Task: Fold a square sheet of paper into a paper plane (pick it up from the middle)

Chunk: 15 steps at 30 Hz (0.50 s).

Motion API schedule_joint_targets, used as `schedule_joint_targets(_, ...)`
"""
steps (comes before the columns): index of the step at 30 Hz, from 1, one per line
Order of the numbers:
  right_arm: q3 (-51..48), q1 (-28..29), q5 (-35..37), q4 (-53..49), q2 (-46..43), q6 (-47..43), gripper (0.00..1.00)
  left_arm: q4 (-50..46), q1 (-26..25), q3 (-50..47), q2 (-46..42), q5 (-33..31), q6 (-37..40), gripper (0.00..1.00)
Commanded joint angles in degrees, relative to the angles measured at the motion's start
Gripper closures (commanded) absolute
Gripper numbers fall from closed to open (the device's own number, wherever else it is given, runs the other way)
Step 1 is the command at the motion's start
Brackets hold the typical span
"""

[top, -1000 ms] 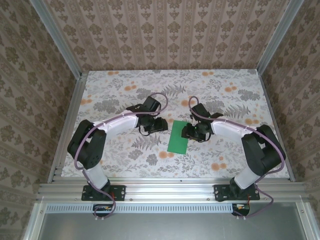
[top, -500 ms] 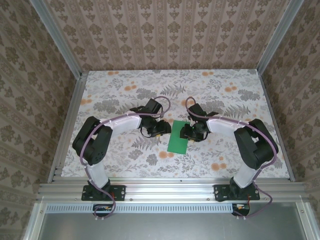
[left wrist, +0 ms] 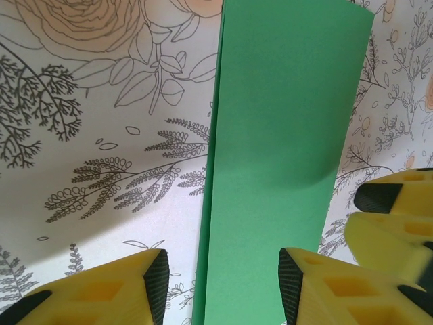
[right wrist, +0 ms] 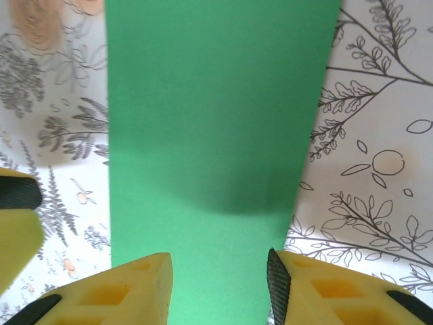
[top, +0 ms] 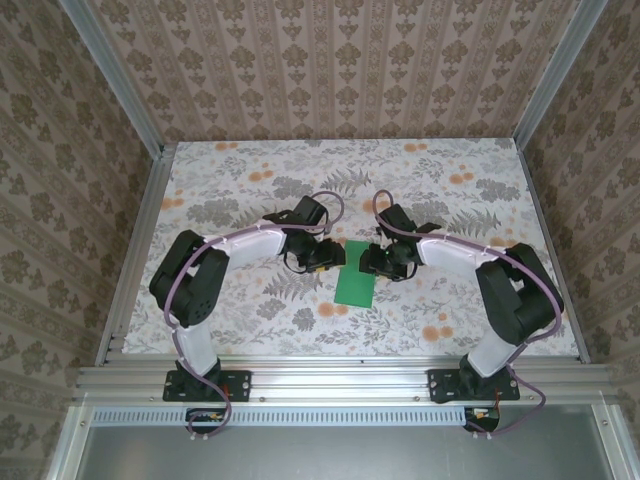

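The square sheet of paper (top: 355, 277) is bright green and lies flat on the table, folded into a long narrow rectangle. Along its left edge a lower layer peeks out from under the paper (left wrist: 284, 135). My left gripper (top: 333, 256) hovers at the sheet's far left corner, open, its black pads (left wrist: 157, 284) straddling the strip; the left gripper (left wrist: 223, 291) holds nothing. My right gripper (top: 369, 262) faces it from the right, also open over the paper (right wrist: 216, 122). Between the fingers of the right gripper (right wrist: 220, 291) is only flat paper. No paper plane is in view.
The table (top: 250, 190) is covered in a floral cloth. Metal rails (top: 140, 230) and patterned walls close it in on three sides. The two grippers stand close together, so a yellow finger (left wrist: 396, 230) of the right one shows in the left wrist view.
The left gripper has moved right, up to the paper's edge. The right gripper has barely moved over the sheet. The paper has stayed in place.
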Motion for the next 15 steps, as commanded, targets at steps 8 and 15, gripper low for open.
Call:
schedule_joint_targets(8, -0.18, -0.23, -0.59, 0.98, 3.38, 0.04, 0.56, -1.51, -0.14, 2.14, 1.21, 0.38, 0.32, 0.51)
schedule_joint_targets(15, -1.92, -0.91, -1.26, 2.70, 4.06, -0.04, 0.57, -1.47, -0.25, 3.10, 2.69, 2.26, 0.59, 0.50)
